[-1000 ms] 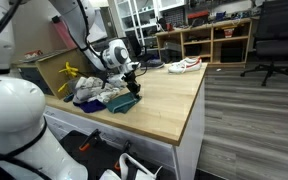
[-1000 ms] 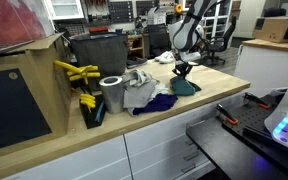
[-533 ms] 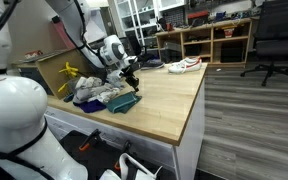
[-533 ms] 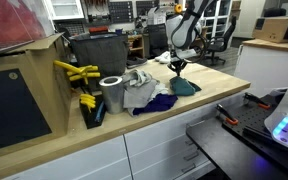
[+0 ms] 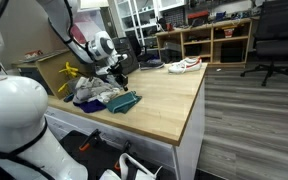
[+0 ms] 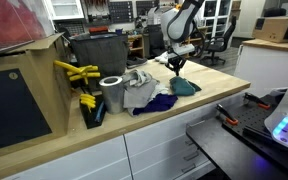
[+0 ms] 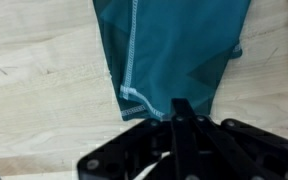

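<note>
Above teal cloth (image 7: 174, 45) hovers gripper (image 7: 179, 112), fingers pressed together, nothing seen between them. Cloth flat on wooden table (image 7: 44, 90), white hem stitching showing, at 12 o'clock from fingertips in wrist view. In an exterior view cloth at 5 o'clock below gripper. Clothes pile (image 6: 142, 90) touches cloth at its 9 o'clock. Silver cylinder (image 6: 112, 93) and yellow clamps (image 6: 74, 72) farther out at 9. White-red shoe (image 5: 184, 65) at far table end, 11 o'clock, well apart. No lettering legible.

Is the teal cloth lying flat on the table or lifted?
Flat: the wrist view shows the teal cloth spread on the wooden table, hem at the end effector. Not pinched.
</note>
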